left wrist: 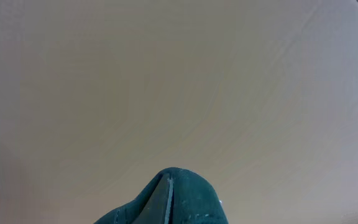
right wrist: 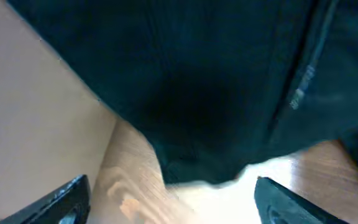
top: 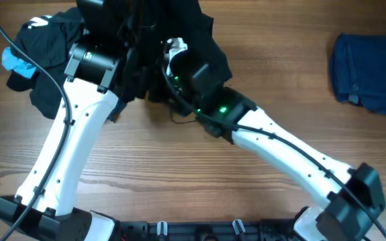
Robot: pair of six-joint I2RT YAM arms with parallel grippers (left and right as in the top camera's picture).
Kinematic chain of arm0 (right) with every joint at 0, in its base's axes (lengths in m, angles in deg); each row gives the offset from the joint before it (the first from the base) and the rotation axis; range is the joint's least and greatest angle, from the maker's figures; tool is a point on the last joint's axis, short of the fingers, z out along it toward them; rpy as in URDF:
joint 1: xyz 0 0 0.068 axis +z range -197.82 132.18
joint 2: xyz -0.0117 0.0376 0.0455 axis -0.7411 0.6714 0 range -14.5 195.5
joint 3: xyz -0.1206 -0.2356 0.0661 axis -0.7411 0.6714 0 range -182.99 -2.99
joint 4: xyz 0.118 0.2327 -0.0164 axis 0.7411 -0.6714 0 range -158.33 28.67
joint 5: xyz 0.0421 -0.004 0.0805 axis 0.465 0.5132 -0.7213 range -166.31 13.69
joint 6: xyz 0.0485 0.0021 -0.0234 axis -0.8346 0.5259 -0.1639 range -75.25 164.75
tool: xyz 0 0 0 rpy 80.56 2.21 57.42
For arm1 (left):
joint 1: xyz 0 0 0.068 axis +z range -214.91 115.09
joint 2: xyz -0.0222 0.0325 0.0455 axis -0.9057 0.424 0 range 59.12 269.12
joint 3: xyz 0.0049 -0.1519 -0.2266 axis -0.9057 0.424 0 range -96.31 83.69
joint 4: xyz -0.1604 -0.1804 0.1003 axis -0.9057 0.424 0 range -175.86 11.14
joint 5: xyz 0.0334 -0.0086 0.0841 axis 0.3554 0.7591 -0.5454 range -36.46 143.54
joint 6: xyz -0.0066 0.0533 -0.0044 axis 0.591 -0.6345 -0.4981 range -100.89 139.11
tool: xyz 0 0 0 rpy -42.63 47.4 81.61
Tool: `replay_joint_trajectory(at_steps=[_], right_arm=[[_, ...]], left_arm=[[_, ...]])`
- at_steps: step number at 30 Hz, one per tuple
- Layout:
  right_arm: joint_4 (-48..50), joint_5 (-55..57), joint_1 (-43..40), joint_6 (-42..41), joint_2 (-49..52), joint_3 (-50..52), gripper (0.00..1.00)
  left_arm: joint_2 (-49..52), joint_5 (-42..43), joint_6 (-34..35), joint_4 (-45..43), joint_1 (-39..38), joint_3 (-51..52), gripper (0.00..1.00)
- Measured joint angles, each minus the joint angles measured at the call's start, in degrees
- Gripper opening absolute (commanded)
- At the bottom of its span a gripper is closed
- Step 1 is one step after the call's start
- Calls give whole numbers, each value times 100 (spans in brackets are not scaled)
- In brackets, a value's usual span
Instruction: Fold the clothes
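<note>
A black garment [top: 200, 33] hangs bunched at the top centre, lifted off the wooden table [top: 179, 167]. My left gripper [top: 129, 53] is buried in its folds. In the left wrist view only a pinched fold of dark fabric [left wrist: 176, 199] shows over the jaws, so the gripper looks shut on it. My right gripper [top: 173, 57] is beside the garment's lower edge. In the right wrist view its fingers [right wrist: 173, 205] are wide apart and empty, and the black fabric [right wrist: 216, 93] hangs just ahead of them. A pile of black clothes [top: 42, 40] with a light-blue piece [top: 15, 61] lies at the top left.
A folded dark navy garment [top: 370, 67] lies at the right edge of the table. Both white arms cross the table's near half from the front edge, with black cables along them.
</note>
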Motion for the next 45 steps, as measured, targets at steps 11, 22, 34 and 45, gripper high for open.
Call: replay_joint_trajectory(at_steps=[11, 22, 34, 45], right_arm=[[584, 697, 212, -918, 695, 28, 82], [1410, 822, 289, -1298, 706, 28, 79], [1624, 1366, 667, -1486, 787, 28, 78], [1486, 1558, 636, -1932, 1303, 28, 17]], left_arm=[[-7, -50, 0, -66, -9, -140, 4], [-7, -199, 0, -66, -197, -151, 4], [-7, -824, -2, 114, -935, -153, 4], [-9, -1519, -70, 214, -1311, -153, 4]])
